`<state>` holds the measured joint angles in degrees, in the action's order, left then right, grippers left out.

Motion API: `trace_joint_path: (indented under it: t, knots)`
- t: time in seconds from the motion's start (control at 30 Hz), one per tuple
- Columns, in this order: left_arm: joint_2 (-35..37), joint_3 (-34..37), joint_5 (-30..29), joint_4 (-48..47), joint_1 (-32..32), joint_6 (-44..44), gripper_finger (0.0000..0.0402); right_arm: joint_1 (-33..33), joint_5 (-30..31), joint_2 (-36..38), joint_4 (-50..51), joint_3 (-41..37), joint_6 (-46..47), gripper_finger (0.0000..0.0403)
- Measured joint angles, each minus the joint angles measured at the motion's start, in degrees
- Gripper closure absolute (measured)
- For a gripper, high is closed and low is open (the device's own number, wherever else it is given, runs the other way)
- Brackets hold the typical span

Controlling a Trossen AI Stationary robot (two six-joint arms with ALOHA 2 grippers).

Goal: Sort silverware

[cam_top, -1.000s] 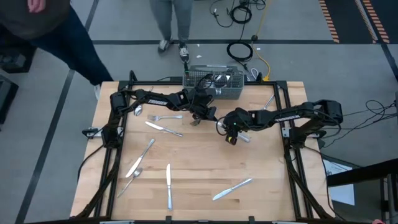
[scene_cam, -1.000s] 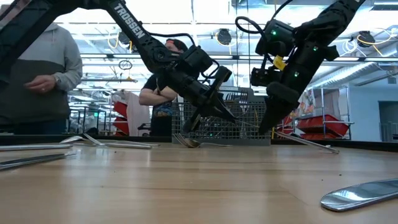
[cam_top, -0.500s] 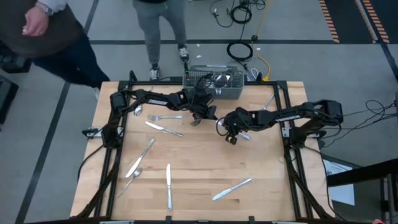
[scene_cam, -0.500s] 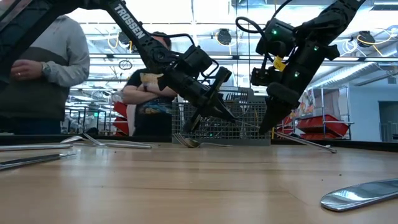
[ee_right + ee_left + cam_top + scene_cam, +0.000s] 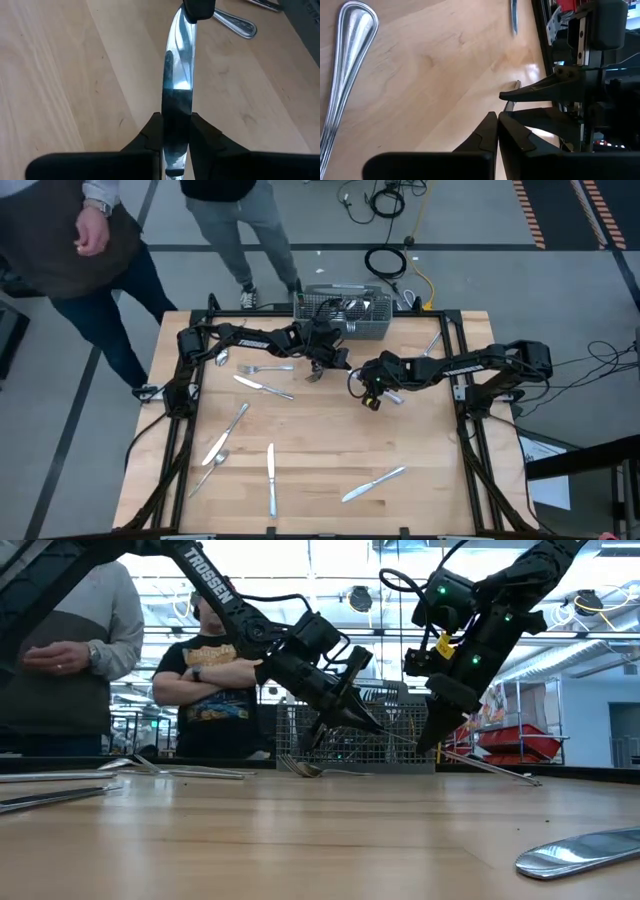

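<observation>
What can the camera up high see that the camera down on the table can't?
Only the high view shows the whole tabletop, with the knives near the front edge, like this knife, and the cables on the floor. Only the low view shows ceiling lights and a person's folded arms. Both show the left gripper, at the end of a knife near a fork, the right gripper shut on that knife, and the wire basket.

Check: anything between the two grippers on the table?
High view: a knife between left gripper, at its end, and right gripper, shut on it.
</observation>
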<state>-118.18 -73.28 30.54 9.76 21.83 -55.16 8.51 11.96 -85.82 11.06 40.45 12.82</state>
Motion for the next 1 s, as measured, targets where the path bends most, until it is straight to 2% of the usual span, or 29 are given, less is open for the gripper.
trace_joint_path:
  t: [0.33,0.47,0.57,0.8,1.0]
  knots:
    - [4.03,0.11,-1.14,-0.41,1.53,3.17,0.038,0.12,1.26,0.15,-2.76,0.15,0.22,0.0364]
    - [5.87,-0.42,-0.62,2.87,1.88,2.98,0.038,-0.11,-0.75,-0.65,-2.61,-0.43,0.02,0.0364]
    - [5.85,-0.05,-0.75,1.43,1.83,3.13,0.038,0.09,1.17,-0.1,-4.41,0.12,0.61,0.0364]
    - [7.04,-0.17,-0.3,4.27,2.91,3.02,0.0379,0.02,1.19,-0.2,-3.99,-0.1,0.94,0.0364]
    - [11.49,-0.11,-0.16,5.64,4.25,3.59,0.0379,0.02,1.32,-0.2,-4.36,-0.11,1.05,0.0364]
